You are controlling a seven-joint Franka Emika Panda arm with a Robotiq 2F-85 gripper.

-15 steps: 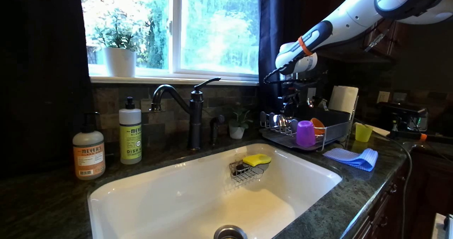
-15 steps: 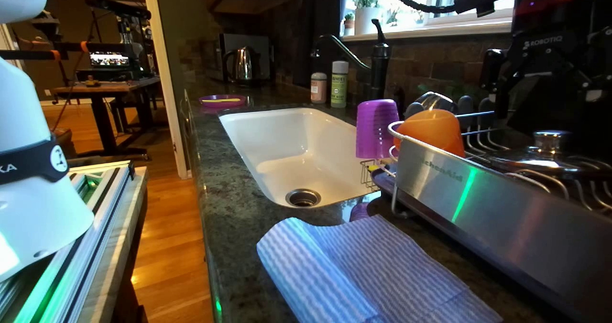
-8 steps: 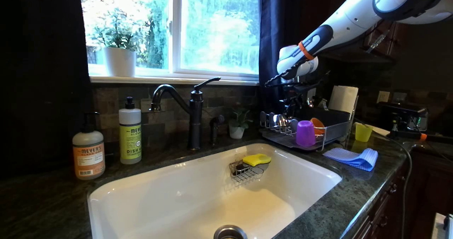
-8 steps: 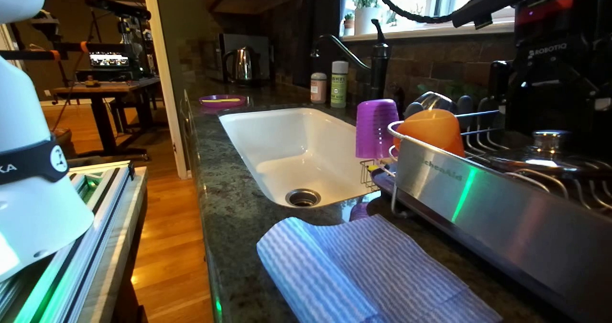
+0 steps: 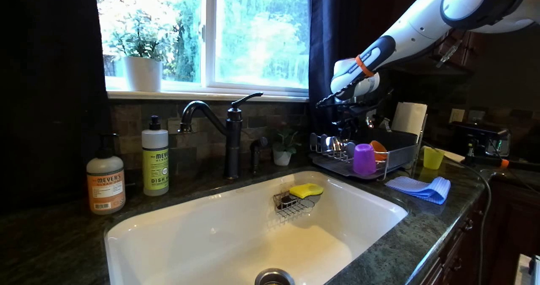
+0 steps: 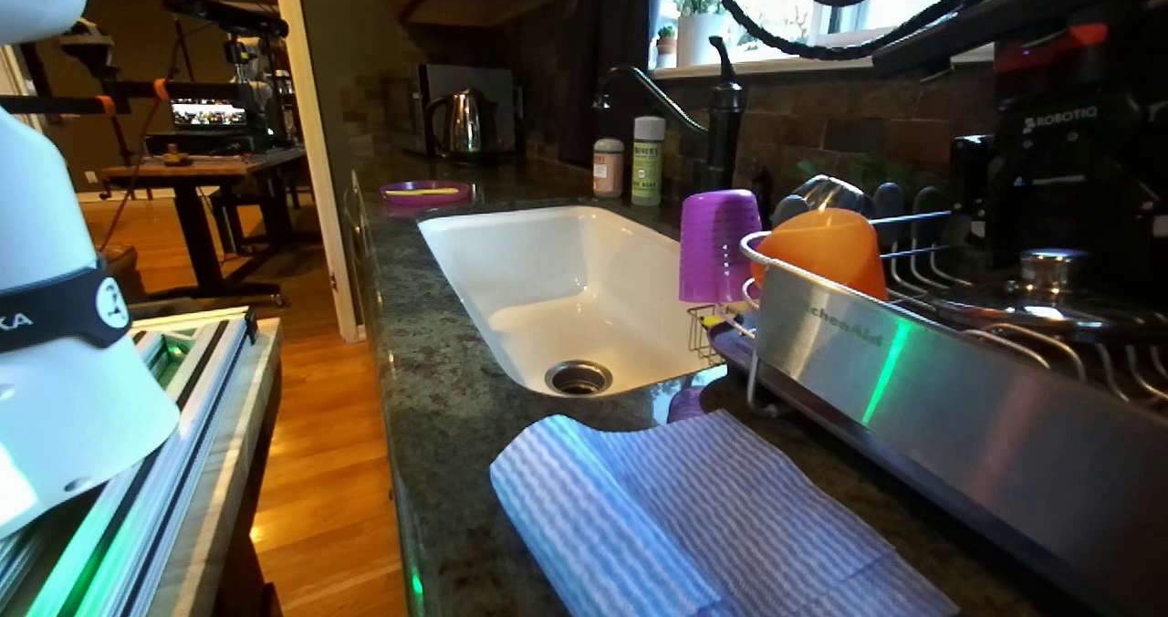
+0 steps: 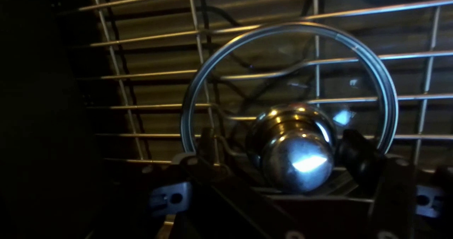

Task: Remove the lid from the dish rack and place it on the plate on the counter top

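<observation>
1. Claw (image 7: 279,134): spread, one finger to each side of the knob (image 7: 297,161); no pinch taken, by the look.
2. Lid (image 7: 283,90): clear, seemingly glass, metal rim; lying knob-up on the wires of the dish rack (image 6: 922,389).
3. Handling: probably stiff, moderately heavy, breakable if knocked; polished knob likely slippery (rounded on top, so a centred hold below the crown should serve best).
4. Destination: purple plate (image 6: 447,201) on the tabletop (image 6: 438,371), near the far corner of the sink (image 6: 529,247) in an exterior view; level carriage advised.

The clear round lid (image 7: 290,115) lies knob (image 7: 297,161) up in the dish rack (image 6: 949,398) on the counter top (image 6: 443,398).
</observation>
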